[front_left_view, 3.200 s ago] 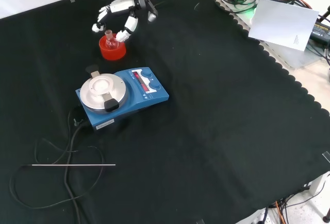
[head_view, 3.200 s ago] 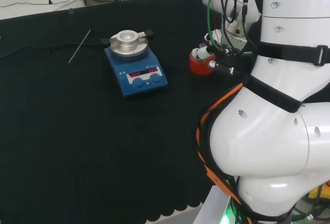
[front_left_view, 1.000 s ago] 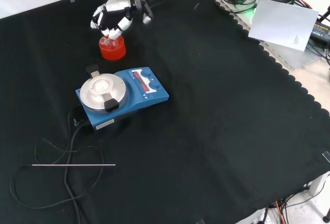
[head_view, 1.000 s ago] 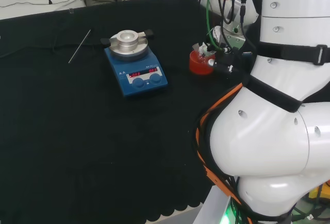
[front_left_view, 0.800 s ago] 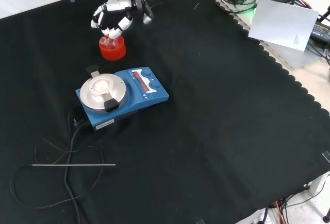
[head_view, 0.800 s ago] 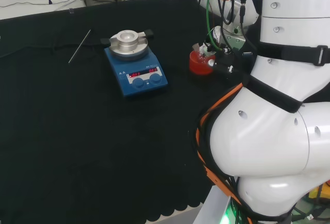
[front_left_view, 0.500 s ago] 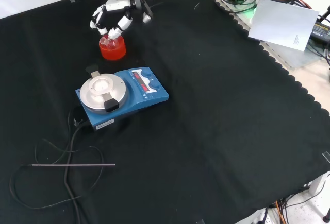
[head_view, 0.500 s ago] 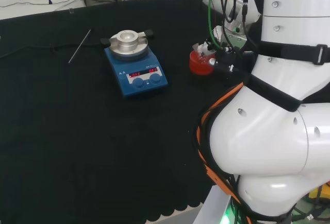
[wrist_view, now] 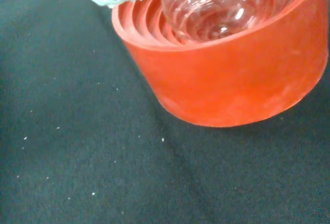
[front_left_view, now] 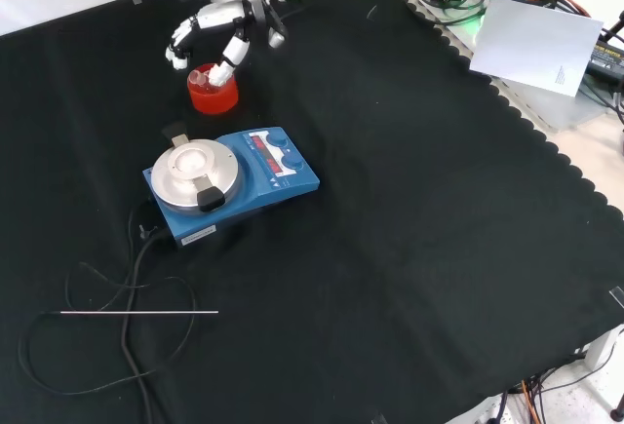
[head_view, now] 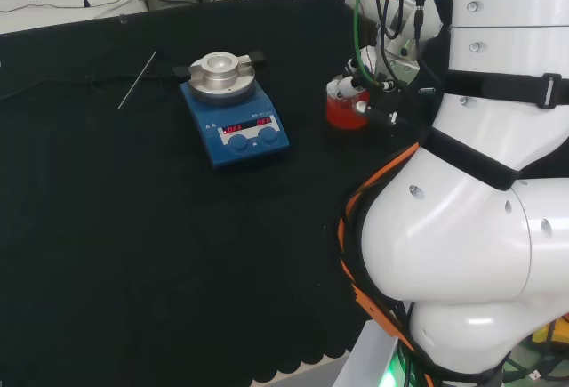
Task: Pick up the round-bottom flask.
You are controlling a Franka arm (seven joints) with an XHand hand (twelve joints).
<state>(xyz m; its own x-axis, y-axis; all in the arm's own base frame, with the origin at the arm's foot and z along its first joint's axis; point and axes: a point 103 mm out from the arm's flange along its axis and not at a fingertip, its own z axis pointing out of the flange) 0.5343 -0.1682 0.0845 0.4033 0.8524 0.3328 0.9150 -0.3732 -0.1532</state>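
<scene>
The hand [front_left_view: 216, 26] hung over the red ribbed stand [front_left_view: 213, 96], fingers spread and gently curved. One fingertip [front_left_view: 223, 72] touched the round-bottom flask [front_left_view: 203, 78] seated there.

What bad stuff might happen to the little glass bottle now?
The round-bottom flask sits in the red ribbed stand, with the hand just above, fingers spread around its neck. Clear, round glass might slip as the fingers close. The stand might lift or tip along with it. A dropped flask could hit the blue hotplate nearby.
</scene>
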